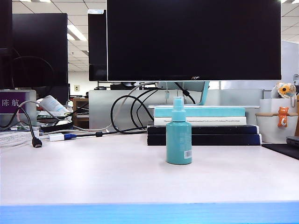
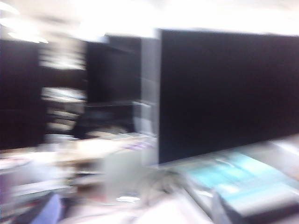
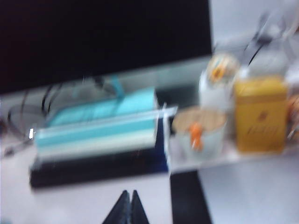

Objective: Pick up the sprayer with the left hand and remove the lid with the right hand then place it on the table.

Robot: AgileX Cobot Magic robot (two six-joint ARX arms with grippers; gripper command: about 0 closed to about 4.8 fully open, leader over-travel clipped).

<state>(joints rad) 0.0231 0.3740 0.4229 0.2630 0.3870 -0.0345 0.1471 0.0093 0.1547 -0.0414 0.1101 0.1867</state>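
The teal sprayer [image 1: 178, 137] stands upright in the middle of the pale table [image 1: 93, 168], its white barcode label low on its right side. The teal lid [image 1: 178, 102] sits over its nozzle. Neither arm shows in the exterior view. The left wrist view is badly blurred. In it, two dim wedge shapes of my left gripper [image 2: 133, 201] stand far apart with nothing between them, and the sprayer does not show. My right gripper [image 3: 128, 193] has its black pointed tips pressed together over bare table, facing the books, and holds nothing.
Behind the sprayer lies a stack of books [image 1: 203, 126], a teal one on top, under a large black monitor [image 1: 194, 39]. Cables [image 1: 126, 112] trail at the back left. A white cup [image 1: 279, 122] with an orange figure stands at the right, and a black pad [image 1: 282, 150] in front of it.
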